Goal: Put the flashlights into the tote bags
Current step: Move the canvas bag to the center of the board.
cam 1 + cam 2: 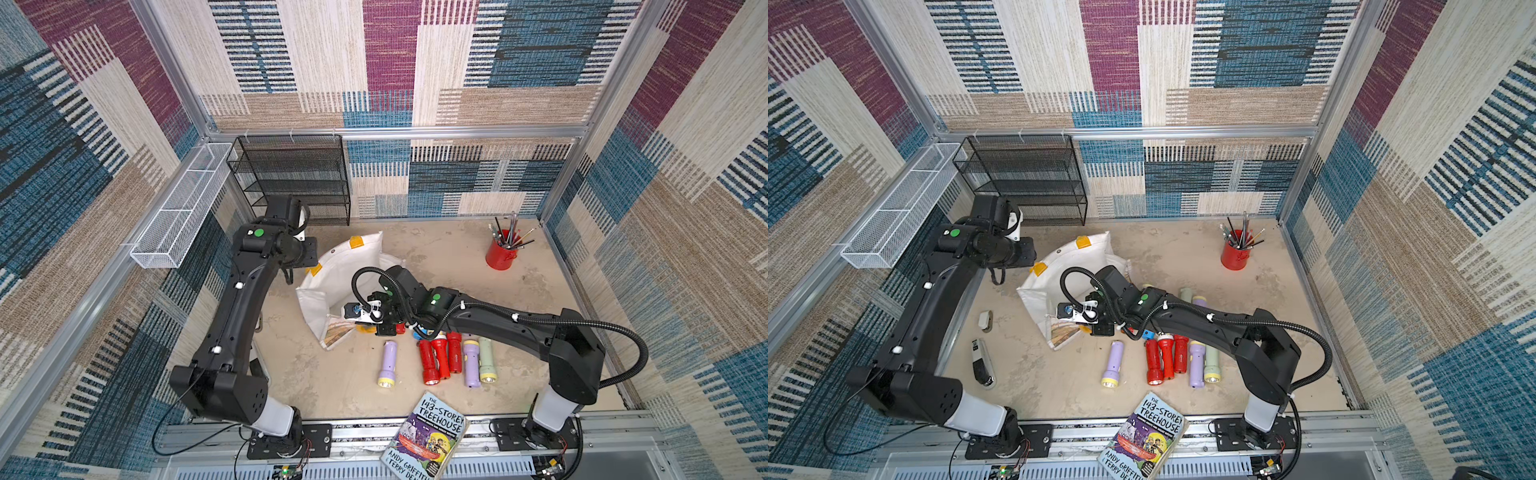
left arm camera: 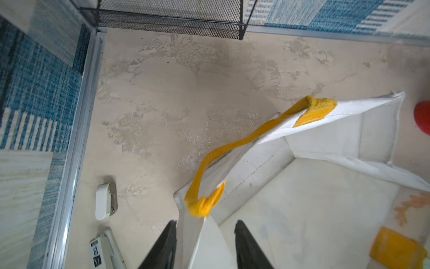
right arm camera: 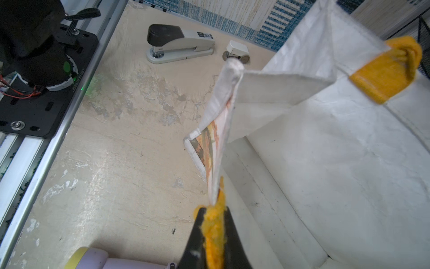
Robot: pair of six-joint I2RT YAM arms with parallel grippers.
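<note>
Woven patchwork panels in blue, plum and oatmeal close three sides; the floor is a mottled beige tabletop (image 1: 436, 257). Clock bearings are read from a top view, with six o'clock at the front rail (image 1: 357, 432).

1. Nine to eleven o'clock: white wire basket (image 1: 178, 208) on the wall, black mesh rack (image 1: 299, 178) in the corner. Neither is part of the task.
2. Eight o'clock: stapler (image 1: 983, 363) and small white gadget (image 1: 985, 321), both lying flat.
3. Left gripper (image 2: 206, 223): poised over the tote bag's ten-o'clock rim. Jaws apart, fabric edge between them unpinched, yellow handle loop (image 2: 235, 145) just beyond.
4. Centre: tote bag (image 1: 345, 274), white, slumped, mouth gaping. Interior bare where visible.
5. Right gripper (image 3: 213, 209): jaws clamped on the bag at its five-o'clock rim, on the yellow handle root.
6. Five o'clock of the bag: flashlights (image 1: 440, 357), all on the table. A lone lilac one (image 1: 387, 365), a red trio, a second lilac (image 1: 471, 361), a pale green (image 1: 486, 359). More lie part-hidden behind the right arm (image 1: 498, 320).
7. Six o'clock: paperback (image 1: 432, 436) on the rail.
8. Two o'clock: red cup (image 1: 500, 253) of pencils.

Handling note, as judged: the step in hand is spreading the mouth. The left jaws would do best to bite the stitched rim rather than the limp loop. They can then draw gently toward ten o'clock, keeping the base on the table so the bag stands open.
</note>
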